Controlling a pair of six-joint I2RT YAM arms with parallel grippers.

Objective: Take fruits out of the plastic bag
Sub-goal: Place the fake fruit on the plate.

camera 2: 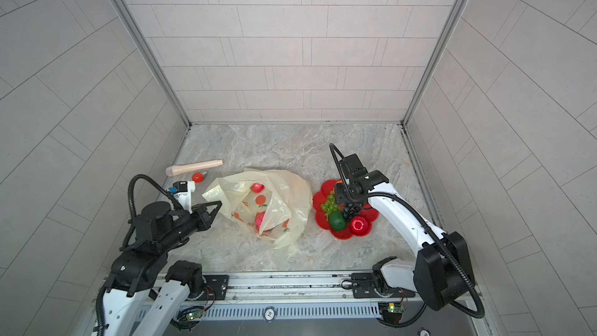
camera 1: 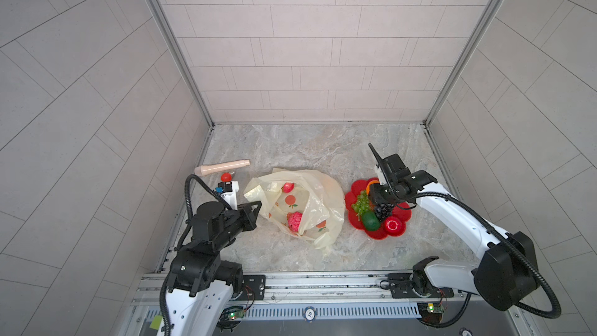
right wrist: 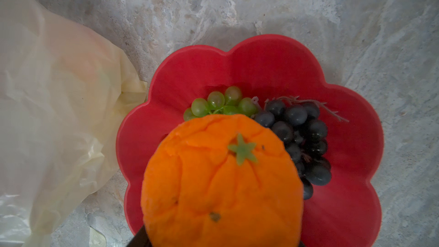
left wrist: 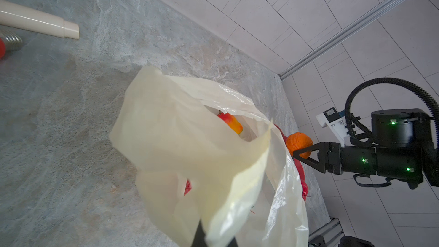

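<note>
While the left pincer (camera 1: 258, 204) stands shut on the near rim of the bag (camera 1: 326, 195), holding its mouth up and open, the right pincer (camera 1: 375, 189) hangs over the plate (camera 1: 378, 236) with the orange (camera 1: 374, 183) clamped between half-spread jaws. Both top views put the bag mid-table, left of centre, and the plate just beside it toward the right edge of the table (camera 1: 307, 150). On the plate lie green grapes (camera 1: 361, 203), dark grapes (camera 1: 384, 211), a green fruit (camera 1: 371, 220) and a red fruit (camera 1: 392, 225). Inside the bag a peach (camera 2: 257, 187) and a pink fruit (camera 2: 260, 220) show (the flat oranges around them are only print). A tube (camera 1: 223, 167) and a red ball (camera 1: 225, 176) lie by the left edge.

From the left wrist, a fold of bag runs straight into the shut pincer, and the peach sits deep in the mouth.

From the right wrist, the orange (right wrist: 221, 181) fills the near field, with both grape bunches beyond it; whether it touches the plate I cannot tell.

The step in hand looks like setting the orange down. The next move calls for lowering it onto a bare red patch clear of the grapes, spreading the jaws to free it, then reaching into the held-open bag for the peach or pink fruit.
</note>
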